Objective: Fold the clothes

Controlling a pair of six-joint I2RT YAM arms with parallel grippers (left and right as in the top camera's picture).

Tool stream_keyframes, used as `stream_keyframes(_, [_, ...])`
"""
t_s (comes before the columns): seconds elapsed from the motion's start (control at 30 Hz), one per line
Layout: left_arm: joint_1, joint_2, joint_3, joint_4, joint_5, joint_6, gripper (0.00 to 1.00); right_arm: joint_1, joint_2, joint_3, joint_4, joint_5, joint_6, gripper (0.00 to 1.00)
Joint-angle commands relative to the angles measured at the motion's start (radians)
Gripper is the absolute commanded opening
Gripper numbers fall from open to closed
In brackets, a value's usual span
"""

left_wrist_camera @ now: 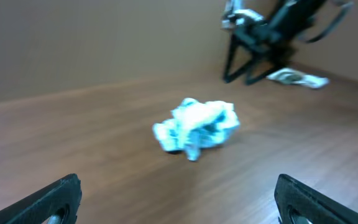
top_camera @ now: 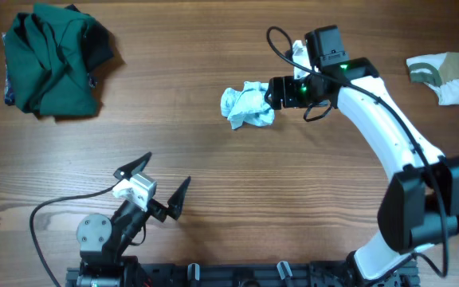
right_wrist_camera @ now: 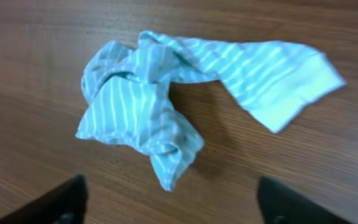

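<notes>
The pale blue-and-white striped garment (top_camera: 247,105) lies crumpled on the wooden table, right of centre. In the right wrist view the striped garment (right_wrist_camera: 160,93) shows a bunched body with one flap spread to the right. My right gripper (top_camera: 269,94) hovers at its right edge, jaws open and empty; the right gripper (right_wrist_camera: 173,190) has the cloth's lower tip just ahead of its jaws. My left gripper (top_camera: 159,179) stands open near the front edge, far from the cloth. From the left wrist, the left gripper (left_wrist_camera: 179,190) faces the striped garment (left_wrist_camera: 197,127).
A dark green garment (top_camera: 54,60) lies heaped at the back left. A small white-and-olive piece (top_camera: 443,76) sits at the back right; this white-and-olive piece (left_wrist_camera: 297,78) also shows behind the right arm (left_wrist_camera: 266,34). Bare wood lies between the grippers.
</notes>
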Motion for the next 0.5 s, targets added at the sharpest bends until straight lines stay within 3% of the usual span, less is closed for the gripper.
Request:
stream_keyframes(0.0, [-0.005,0.032,-0.008,-0.001,0.094,-0.066,1.0,0.011,0.071,-0.01,0.006,-0.058,-0.047,0.79])
stream_keyframes(0.2, [-0.005,0.096,-0.008,-0.001,0.079,-0.065,1.0,0.032,0.114,-0.01,0.006,-0.038,-0.179,0.66])
stream_keyframes(0.47, [-0.005,0.216,-0.008,-0.001,-0.016,-0.066,1.0,0.172,0.117,-0.01,0.029,0.401,-0.288,0.65])
